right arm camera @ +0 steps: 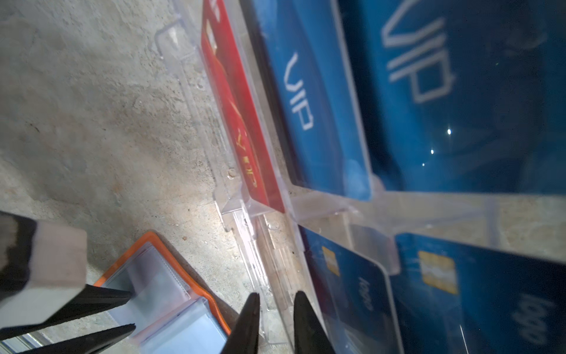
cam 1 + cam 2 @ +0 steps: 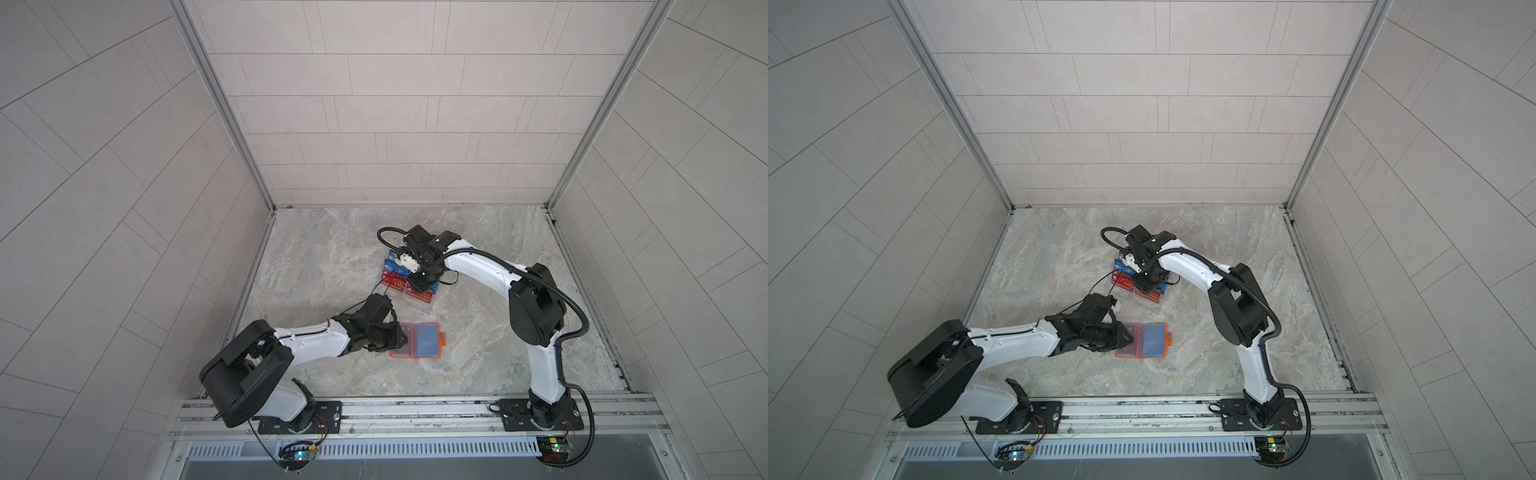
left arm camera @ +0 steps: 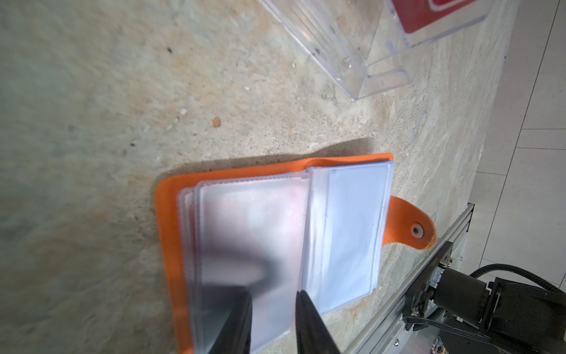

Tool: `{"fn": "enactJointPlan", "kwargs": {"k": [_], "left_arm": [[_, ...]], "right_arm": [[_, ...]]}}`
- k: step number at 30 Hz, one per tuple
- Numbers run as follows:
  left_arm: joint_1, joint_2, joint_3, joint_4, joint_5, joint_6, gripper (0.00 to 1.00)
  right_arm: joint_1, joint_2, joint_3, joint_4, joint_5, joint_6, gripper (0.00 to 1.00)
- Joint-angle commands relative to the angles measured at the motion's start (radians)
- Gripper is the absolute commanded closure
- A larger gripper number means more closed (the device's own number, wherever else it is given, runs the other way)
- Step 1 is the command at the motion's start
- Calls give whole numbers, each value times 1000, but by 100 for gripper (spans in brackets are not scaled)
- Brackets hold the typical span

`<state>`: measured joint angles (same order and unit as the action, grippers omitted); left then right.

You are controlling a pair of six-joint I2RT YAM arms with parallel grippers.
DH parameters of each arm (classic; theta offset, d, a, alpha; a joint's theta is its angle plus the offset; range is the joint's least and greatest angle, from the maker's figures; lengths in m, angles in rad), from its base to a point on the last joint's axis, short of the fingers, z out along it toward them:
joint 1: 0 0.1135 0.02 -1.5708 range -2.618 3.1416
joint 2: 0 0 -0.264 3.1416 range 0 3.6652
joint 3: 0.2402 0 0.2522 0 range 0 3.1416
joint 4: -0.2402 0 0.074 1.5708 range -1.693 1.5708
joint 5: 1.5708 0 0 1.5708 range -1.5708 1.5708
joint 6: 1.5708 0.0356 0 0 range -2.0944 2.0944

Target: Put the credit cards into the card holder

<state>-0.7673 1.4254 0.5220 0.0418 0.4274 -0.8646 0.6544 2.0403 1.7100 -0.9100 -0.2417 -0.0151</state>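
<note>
The right tool hangs over the clear rack, jaws slightly parted with nothing between them. The left tool is likewise parted and empty, both fingers over the clear sleeves of the card holder. On the marbled counter the rack stands farther back, holding blue credit cards and a red card. The orange holder lies open nearer the arm bases, apart from the rack, its snap tab flat.

White arms — black joints, black cables
</note>
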Motion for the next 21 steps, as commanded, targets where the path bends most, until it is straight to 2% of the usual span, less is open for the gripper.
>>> {"fn": "enactJointPlan", "kwargs": {"k": [1, 12, 21], "left_arm": [[-3, 9, -8, -23, -2, 4, 70], [-3, -1, -8, -35, -1, 7, 70], [-4, -2, -14, -29, 0, 0, 70]], "right_arm": [[10, -2, -4, -27, -9, -39, 79], [10, 20, 4, -33, 77, -49, 84], [10, 17, 12, -23, 79, -57, 90]]}}
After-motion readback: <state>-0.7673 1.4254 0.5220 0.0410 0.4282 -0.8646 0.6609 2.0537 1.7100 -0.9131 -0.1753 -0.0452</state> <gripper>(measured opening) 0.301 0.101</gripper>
